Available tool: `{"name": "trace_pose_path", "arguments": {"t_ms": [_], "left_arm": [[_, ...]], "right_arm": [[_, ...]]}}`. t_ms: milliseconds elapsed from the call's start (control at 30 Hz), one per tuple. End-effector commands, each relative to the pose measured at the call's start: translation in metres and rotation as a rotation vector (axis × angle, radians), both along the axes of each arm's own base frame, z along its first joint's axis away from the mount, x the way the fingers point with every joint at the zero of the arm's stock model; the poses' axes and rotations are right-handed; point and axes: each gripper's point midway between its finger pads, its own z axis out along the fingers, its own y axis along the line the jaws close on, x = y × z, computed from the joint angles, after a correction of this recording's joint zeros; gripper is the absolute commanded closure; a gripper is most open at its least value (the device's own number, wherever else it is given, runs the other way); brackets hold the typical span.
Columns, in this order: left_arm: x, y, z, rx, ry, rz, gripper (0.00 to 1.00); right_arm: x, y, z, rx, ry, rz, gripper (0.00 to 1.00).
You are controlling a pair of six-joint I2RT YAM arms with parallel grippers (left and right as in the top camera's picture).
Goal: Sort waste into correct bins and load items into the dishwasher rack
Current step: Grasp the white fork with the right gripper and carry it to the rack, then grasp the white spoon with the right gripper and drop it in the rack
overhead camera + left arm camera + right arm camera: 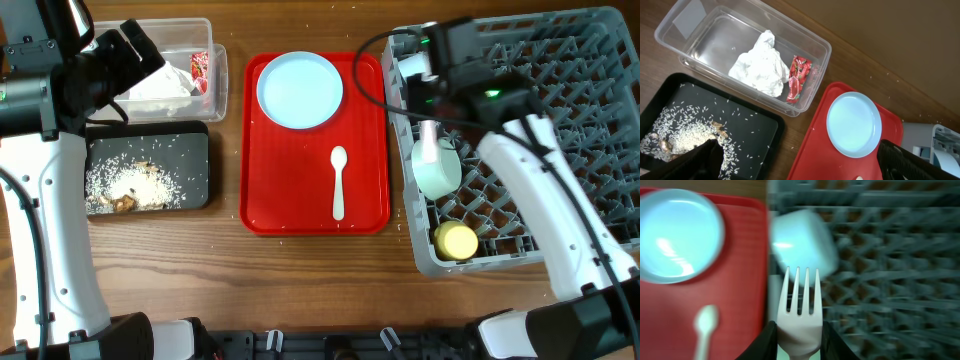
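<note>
Right pincer: dark fingers closed narrow on the handle of the white plastic fork, four tines pointing away from the wrist. This wrist view is blurred.

Just past the tines is the pale blue bowl, smooth and rounded, lying at the left edge of the dishwasher rack, a grey plastic grid with upright pegs. Whether the tines touch the bowl: cannot tell.

Overhead, the small yellow cup sits in the rack's near-left corner, on the near side of the bowl.

Right arm: white links run from the near right edge diagonally across the rack to its far-left corner.

Left of the rack is the flat red serving tray, glossy with rounded corners. On it lies the white plastic spoon, lengthwise, bowl end away. Beyond the spoon is the pale blue round plate.

Left pincer: fingers spread wide, gripping no object, above the clear plastic tub.

- The shallow black tray holds white rice with brownish food scraps, with loose grains scattered around the heap.
- Beyond it is the clear rectangular plastic tub, holding the crumpled white paper napkin.
- The small red printed wrapper lies just beside the napkin.

Left arm: rises along the left edge of the wooden counter, wrist folded inward over the tub.
</note>
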Motion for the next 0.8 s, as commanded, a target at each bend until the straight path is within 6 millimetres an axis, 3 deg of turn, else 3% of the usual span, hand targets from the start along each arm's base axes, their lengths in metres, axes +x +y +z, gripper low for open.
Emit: {"name": "trace_pose_path", "arguments": {"t_ms": [0, 100, 200, 333, 500, 567, 667, 700, 767], "left_arm": [[-0.001, 0.005, -0.002, 0.02, 0.005, 0.005, 0.0], [-0.001, 0.005, -0.002, 0.02, 0.005, 0.004, 0.0], [-0.001, 0.005, -0.002, 0.02, 0.005, 0.005, 0.0], [-0.001, 0.005, -0.002, 0.02, 0.005, 0.005, 0.0], [-0.001, 0.005, -0.002, 0.02, 0.005, 0.005, 0.0], [-0.001, 0.005, -0.002, 0.02, 0.005, 0.005, 0.0], [-0.001, 0.005, -0.002, 0.02, 0.005, 0.005, 0.0], [-0.001, 0.005, -0.002, 0.02, 0.005, 0.005, 0.0], [-0.001, 0.005, -0.002, 0.02, 0.005, 0.005, 0.0]], "right_arm": [[0.009, -0.052, 0.001, -0.211, 0.015, 0.064, 0.85], [0.021, -0.088, -0.015, -0.26, 0.057, 0.04, 0.85], [0.023, -0.116, -0.051, -0.273, 0.168, 0.004, 0.84], [-0.001, -0.105, -0.098, -0.188, 0.372, 0.06, 0.83], [-0.038, -0.086, -0.106, -0.074, 0.518, 0.118, 0.45], [-0.043, -0.086, -0.095, -0.063, 0.524, 0.089, 0.34], [-0.031, -0.079, -0.044, 0.023, 0.431, -0.027, 0.27], [-0.014, -0.038, -0.004, 0.264, 0.328, 0.041, 0.26], [-0.003, 0.026, 0.046, 0.606, 0.219, 0.262, 0.2]]}}
